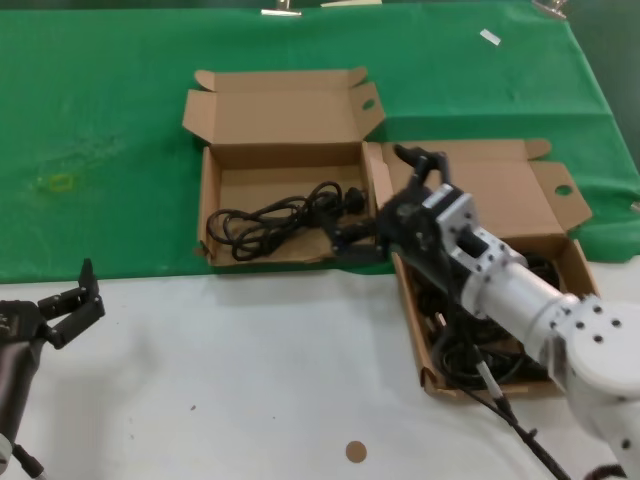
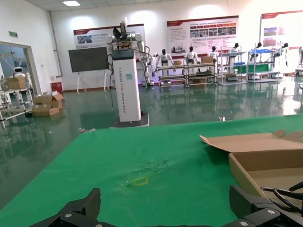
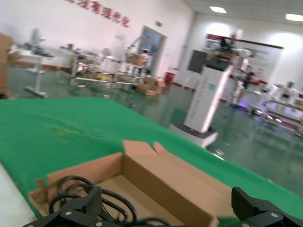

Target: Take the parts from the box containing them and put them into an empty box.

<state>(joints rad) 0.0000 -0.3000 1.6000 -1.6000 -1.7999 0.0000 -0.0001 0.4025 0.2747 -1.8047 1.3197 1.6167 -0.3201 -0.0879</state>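
The right gripper [image 1: 352, 238] hangs over the near right corner of the left box [image 1: 283, 160], its fingers spread wide with nothing between them, while a coiled black cable [image 1: 275, 218] lies in that box just to its left, its length running across the box floor. The right box [image 1: 545, 215], under the right arm, also holds dark cables. The left gripper [image 1: 72, 305] waits open and empty near the table's front left edge, much farther from either box.

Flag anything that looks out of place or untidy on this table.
Two stray bits: a small brown disc lies on the white surface near the front edge, and a white scrap sits on the green cloth far behind the boxes. A faint yellowish mark stains the cloth at left.
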